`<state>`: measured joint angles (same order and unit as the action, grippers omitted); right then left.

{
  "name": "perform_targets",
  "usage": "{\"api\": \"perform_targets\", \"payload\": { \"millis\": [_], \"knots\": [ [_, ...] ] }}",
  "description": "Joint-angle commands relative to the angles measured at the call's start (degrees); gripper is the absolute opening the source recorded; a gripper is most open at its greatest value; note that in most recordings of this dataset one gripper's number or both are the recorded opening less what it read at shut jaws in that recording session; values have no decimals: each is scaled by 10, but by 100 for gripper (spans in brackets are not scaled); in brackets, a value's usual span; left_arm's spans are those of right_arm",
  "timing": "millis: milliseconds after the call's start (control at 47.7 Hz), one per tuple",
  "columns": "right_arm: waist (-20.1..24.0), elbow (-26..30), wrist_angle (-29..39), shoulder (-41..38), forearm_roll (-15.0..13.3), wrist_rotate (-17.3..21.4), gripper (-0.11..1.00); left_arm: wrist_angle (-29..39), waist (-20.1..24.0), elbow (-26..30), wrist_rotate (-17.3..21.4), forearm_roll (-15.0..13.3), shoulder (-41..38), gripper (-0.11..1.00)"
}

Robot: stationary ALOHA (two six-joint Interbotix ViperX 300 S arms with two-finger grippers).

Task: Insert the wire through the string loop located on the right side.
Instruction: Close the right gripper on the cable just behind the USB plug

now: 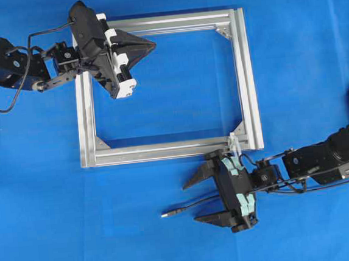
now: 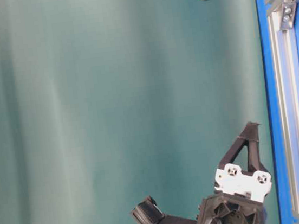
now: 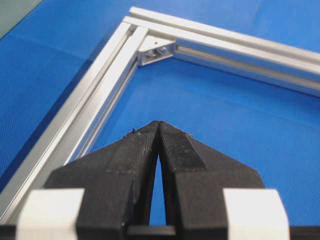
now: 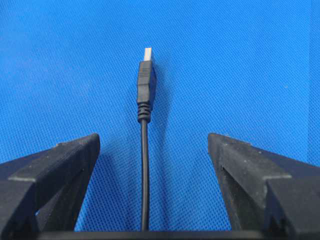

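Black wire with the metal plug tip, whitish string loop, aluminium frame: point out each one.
Black wire with metal plug tip [image 4: 144, 85]: right wrist view, on the black plug housing.
Whitish string loop [image 1: 233, 142]: overhead view, on the string at the frame's lower right corner.
Square aluminium frame [image 1: 164, 151]: overhead view, on its lower bar.

My right gripper [image 1: 200, 198] covers the middle of the wire [image 1: 187, 207] from overhead — only the plug end at nine o'clock shows. The string loop [image 1: 233, 142] is too small to make out. At table level the frame [image 2: 292, 105] runs off at three o'clock.
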<state>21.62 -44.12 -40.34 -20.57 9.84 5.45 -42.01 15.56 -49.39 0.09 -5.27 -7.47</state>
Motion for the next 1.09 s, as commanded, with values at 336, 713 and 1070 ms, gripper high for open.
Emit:
{"api": "perform_targets", "payload": {
  "millis": [336, 713, 1070],
  "knots": [
    [-2, -3, -12, 12, 4, 1, 3, -3, 2, 4, 1, 2, 15, 0],
    [-1, -4, -9, 18, 3, 0, -3, -3, 2, 4, 1, 2, 16, 0],
    [-3, 0, 89, 116, 3, -12, -3, -3, 2, 5, 2, 2, 15, 0]
  ]
}}
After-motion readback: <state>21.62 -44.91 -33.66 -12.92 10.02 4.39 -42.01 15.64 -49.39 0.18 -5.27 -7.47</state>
